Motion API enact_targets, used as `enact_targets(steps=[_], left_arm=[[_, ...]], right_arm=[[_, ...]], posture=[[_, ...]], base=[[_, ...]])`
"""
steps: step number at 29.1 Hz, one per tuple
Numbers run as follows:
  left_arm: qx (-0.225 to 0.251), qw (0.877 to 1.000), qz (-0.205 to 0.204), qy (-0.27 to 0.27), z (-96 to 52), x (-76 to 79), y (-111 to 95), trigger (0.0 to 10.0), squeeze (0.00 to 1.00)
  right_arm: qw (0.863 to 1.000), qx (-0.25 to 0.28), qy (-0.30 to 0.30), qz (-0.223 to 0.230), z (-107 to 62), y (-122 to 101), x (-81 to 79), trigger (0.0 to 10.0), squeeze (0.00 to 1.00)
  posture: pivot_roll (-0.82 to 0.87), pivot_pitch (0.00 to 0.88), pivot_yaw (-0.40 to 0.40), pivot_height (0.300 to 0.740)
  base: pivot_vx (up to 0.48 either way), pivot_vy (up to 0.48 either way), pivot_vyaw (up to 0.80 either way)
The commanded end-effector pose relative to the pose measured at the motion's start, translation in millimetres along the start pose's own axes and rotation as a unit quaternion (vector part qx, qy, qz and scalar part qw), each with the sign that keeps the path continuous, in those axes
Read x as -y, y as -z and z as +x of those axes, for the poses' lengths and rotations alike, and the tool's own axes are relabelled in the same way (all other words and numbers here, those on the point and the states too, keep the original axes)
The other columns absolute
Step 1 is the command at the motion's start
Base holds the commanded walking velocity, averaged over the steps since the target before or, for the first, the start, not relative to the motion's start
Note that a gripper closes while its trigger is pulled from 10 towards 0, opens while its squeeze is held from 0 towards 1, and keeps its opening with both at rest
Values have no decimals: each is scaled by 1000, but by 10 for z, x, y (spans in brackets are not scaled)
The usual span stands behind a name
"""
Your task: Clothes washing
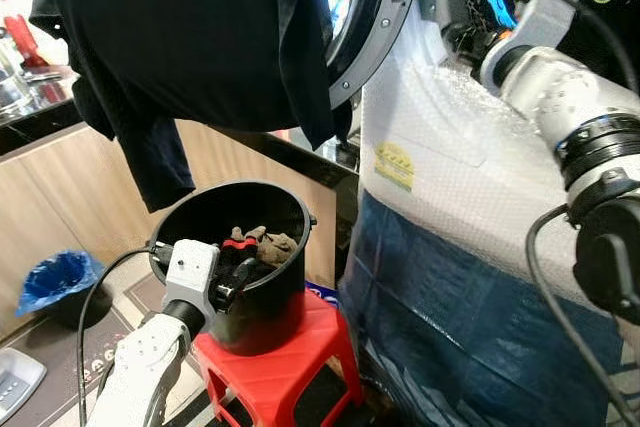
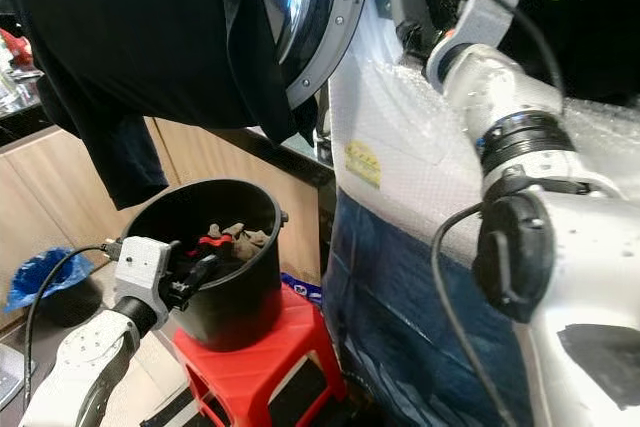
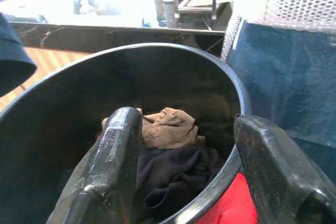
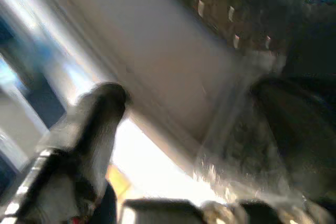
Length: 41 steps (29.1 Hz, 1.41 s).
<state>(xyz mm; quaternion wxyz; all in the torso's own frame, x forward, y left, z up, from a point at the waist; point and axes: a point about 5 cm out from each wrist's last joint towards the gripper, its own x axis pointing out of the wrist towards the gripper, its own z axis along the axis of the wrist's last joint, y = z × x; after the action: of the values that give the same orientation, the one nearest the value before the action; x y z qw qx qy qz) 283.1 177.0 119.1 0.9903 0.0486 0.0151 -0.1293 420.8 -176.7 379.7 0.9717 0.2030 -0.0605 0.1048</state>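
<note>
Black garment [image 1: 190,37] draped lengthwise down washer door [image 1: 365,17]

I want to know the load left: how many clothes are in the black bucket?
3 visible: a brown cloth on top, at the back of the bucket, a dark cloth under it, nearer the left gripper, and a black-and-red piece beside the brown cloth. More may lie hidden underneath.

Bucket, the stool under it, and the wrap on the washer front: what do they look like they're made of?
Bucket: black, likely moulded plastic, smooth with a dull sheen on its rim. Stool: bright red, glossy, probably plastic too, with moulded edges. Wrap on the washer: clear bubble wrap, its dotted bubble texture showing, over a blue panel below.
</note>
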Motion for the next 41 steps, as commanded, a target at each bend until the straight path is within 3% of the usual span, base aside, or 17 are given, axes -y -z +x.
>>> enact_targets(steps=[1, 7, 8, 15, 18, 22, 27, 31, 36, 41], left_arm=[[3, 1000, -2, -1, -26, -2, -30, 10000, 0], [4, 1000, -7, 10, -39, 29, -41, 10000, 0], [4, 1000, -7, 10, -44, 30, -44, 10000, 0], [-1, 1000, -5, 14, -53, 32, -41, 10000, 0], [-2, 1000, -4, 14, -54, 26, -47, 10000, 0], [-4, 1000, -2, 16, -58, 34, -57, 10000, 0], [-5, 1000, -1, 16, -56, 31, -58, 10000, 0], [-7, 1000, 3, 16, -63, 33, -72, 10000, 0], [-13, 1000, 14, 9, -68, 20, -71, 10000, 0], [-8, 999, 13, -30, -88, -43, -76, 10000, 0]], right_arm=[[995, 74, -60, 2, -37, -425, -237, 10000, 0], [987, 72, -137, -31, -77, -456, -263, 10000, 0], [985, 69, -147, -57, -86, -455, -253, 10000, 0], [982, 32, -126, -137, -84, -371, -169, 10000, 0], [979, 14, -87, -185, -65, -303, -107, 10000, 0], [984, 3, 4, -178, -51, -217, 42, 10000, 0], [985, -10, 19, -170, -43, -136, 81, 10000, 0], [985, -46, 64, -151, -30, 114, 185, 10000, 0], [984, -58, 73, -154, -21, 226, 201, 10000, 0], [989, 57, 59, -125, -22, 46, 159, 10000, 0]], posture=[[163, 0, 46, 740], [169, 0, 43, 740], [167, 0, 46, 740], [166, 0, 47, 740], [164, 0, 49, 740], [173, 0, 46, 740], [180, 0, 44, 740], [190, 0, 37, 740], [200, 0, 32, 740], [217, 0, 21, 740]], base=[[0, 0, 0], [0, 0, 0], [0, 0, 0], [0, 0, 0], [0, 0, 0], [0, 0, 0], [0, 0, 0], [0, 0, 0], [0, 0, 0], [0, 0, 0]])
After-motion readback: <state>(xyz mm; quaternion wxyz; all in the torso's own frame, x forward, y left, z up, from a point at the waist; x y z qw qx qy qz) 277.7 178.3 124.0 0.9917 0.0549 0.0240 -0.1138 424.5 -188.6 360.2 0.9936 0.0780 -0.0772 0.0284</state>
